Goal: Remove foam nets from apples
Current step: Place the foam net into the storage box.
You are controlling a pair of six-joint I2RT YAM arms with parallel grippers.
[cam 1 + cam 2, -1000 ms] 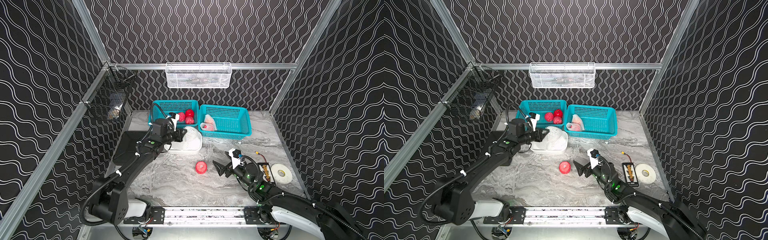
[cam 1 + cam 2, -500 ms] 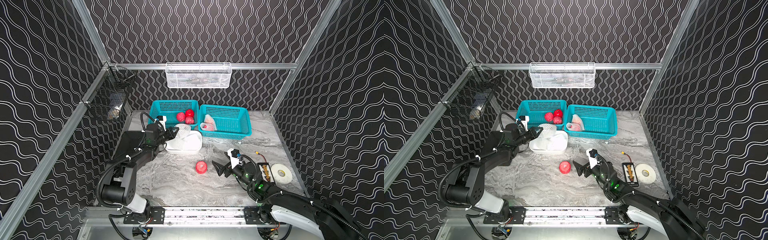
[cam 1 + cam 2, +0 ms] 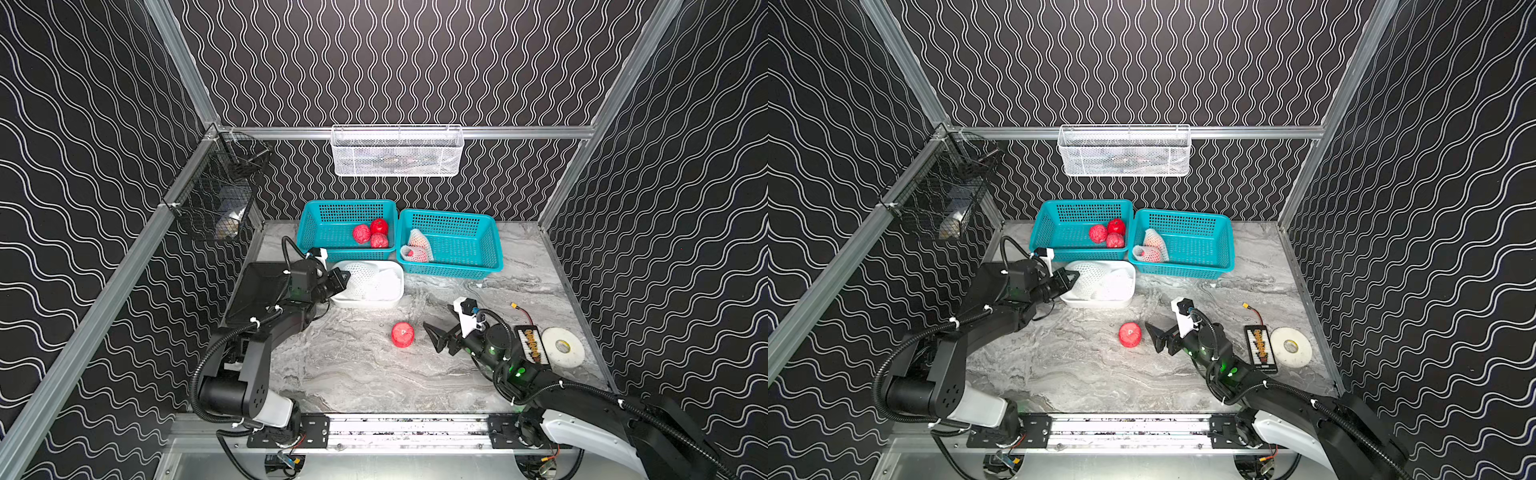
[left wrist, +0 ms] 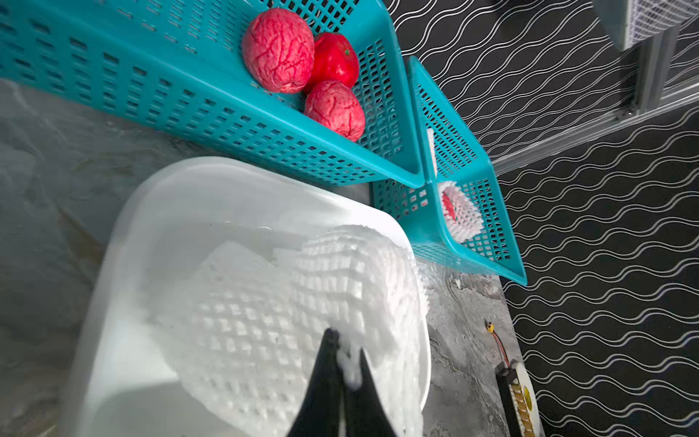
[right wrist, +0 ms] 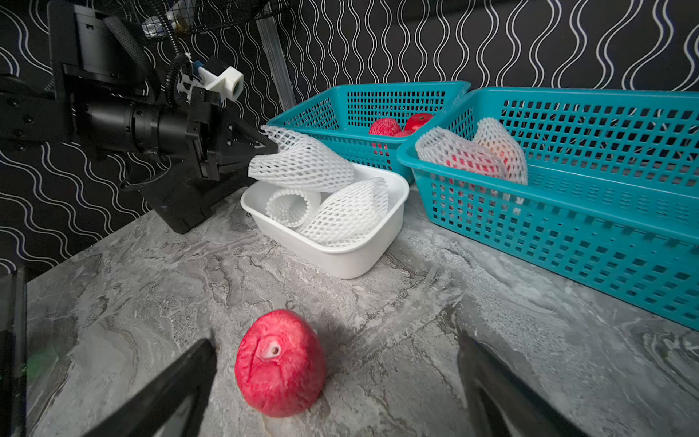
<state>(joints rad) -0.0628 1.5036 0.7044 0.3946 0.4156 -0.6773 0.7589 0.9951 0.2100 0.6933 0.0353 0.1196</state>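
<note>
My left gripper (image 3: 344, 277) (image 4: 346, 342) is shut on the edge of a white foam net (image 3: 362, 271) (image 5: 302, 162), holding it over the white tub (image 3: 370, 302), which holds two more nets (image 5: 340, 215). A bare red apple (image 3: 402, 334) (image 5: 280, 363) lies on the table. My right gripper (image 3: 432, 337) (image 5: 336, 340) is open just right of it, with the apple beyond the fingertips, not between them. Three bare apples (image 3: 372, 235) sit in the left teal basket (image 3: 320, 224). Netted apples (image 3: 415, 249) (image 5: 472, 155) lie in the right teal basket (image 3: 465, 249).
A black tray (image 3: 259, 291) lies under my left arm. A tape roll (image 3: 563, 347) and a black device with a cable (image 3: 530, 345) lie at the right edge. A white wire basket (image 3: 397, 151) and a black wire basket (image 3: 220, 195) hang on the walls.
My left arm has folded down and drawn back a little, bringing the held net lower over the tub. The right gripper and the bare apple have hardly moved.
</note>
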